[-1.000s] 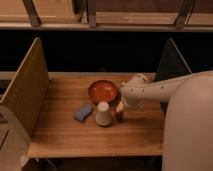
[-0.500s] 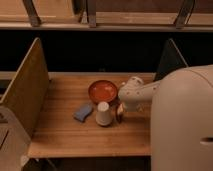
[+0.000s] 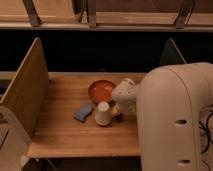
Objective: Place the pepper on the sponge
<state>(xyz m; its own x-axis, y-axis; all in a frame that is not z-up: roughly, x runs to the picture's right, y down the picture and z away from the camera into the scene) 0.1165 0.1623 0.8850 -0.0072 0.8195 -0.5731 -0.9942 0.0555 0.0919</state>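
The blue sponge (image 3: 83, 112) lies flat on the wooden table (image 3: 65, 135), just left of an upturned white cup (image 3: 103, 114). A small dark red shape right of the cup, under the arm's white wrist, looks like the pepper (image 3: 119, 115); it is mostly hidden. My gripper (image 3: 118, 111) points down at that spot, right beside the cup and about a cup's width plus a little from the sponge. The wrist housing covers its tips.
An orange-red bowl (image 3: 101, 91) stands just behind the cup and gripper. Wooden side walls (image 3: 27, 90) rise at the table's left and right. My bulky white arm (image 3: 175, 120) covers the table's right part. A dark gap and a rail run behind.
The arm's big white body has swung closer and further left, covering more of the table's right side. The gripper has come down low beside the cup. Sponge, cup and bowl have not moved.
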